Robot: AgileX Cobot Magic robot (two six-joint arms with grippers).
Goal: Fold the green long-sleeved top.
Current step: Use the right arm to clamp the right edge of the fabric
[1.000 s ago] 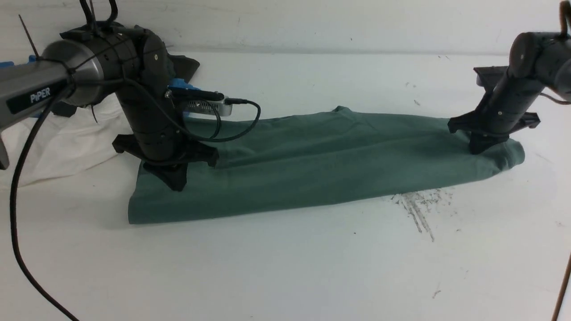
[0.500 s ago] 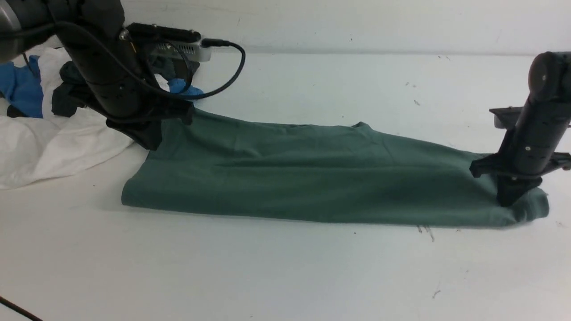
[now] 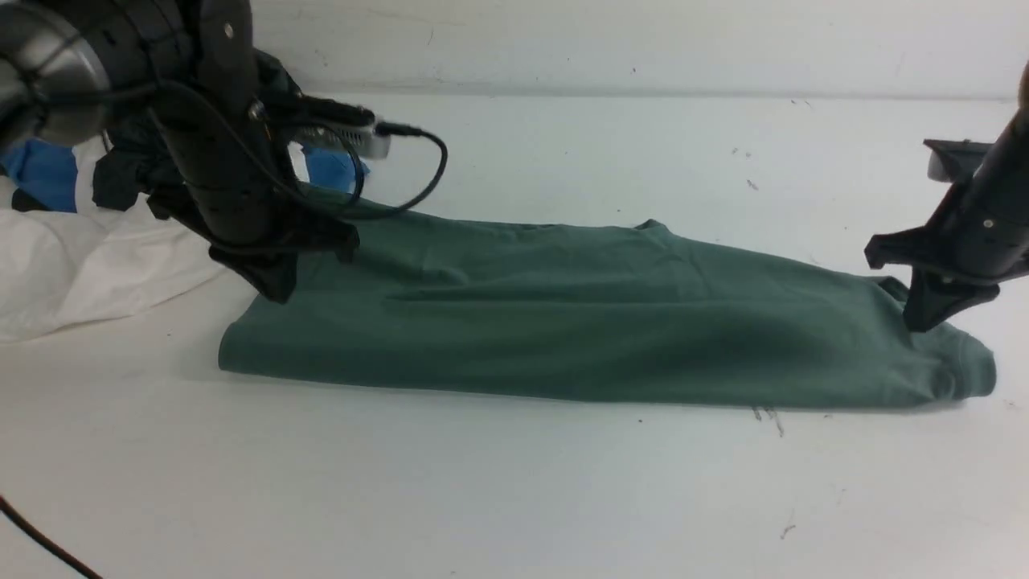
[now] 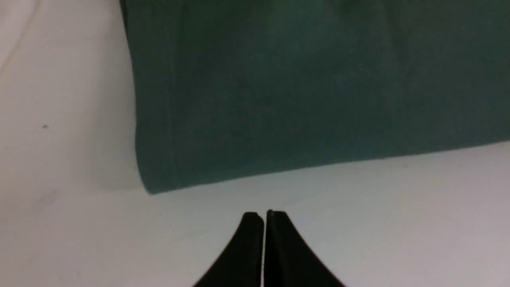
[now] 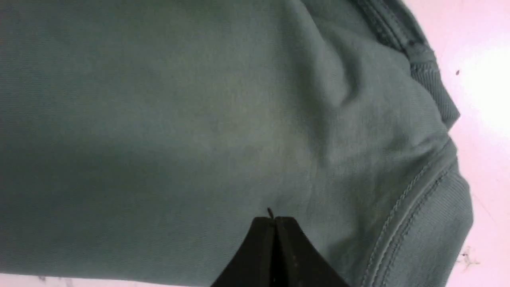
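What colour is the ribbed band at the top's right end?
Ribbed band: muted sage green; clearest in the right wrist view.

White cloth (image 3: 88,265), blue cloth (image 3: 40,173), far L

place: robot lab bench | evidence: scuffed white table (image 3: 514,498), cabled left arm (image 3: 221,189)

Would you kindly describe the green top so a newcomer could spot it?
On the white table, a long folded band of cloth lies across the middle. That is the green top: sage green, unlike the white and blue clothes heaped beside its left end.
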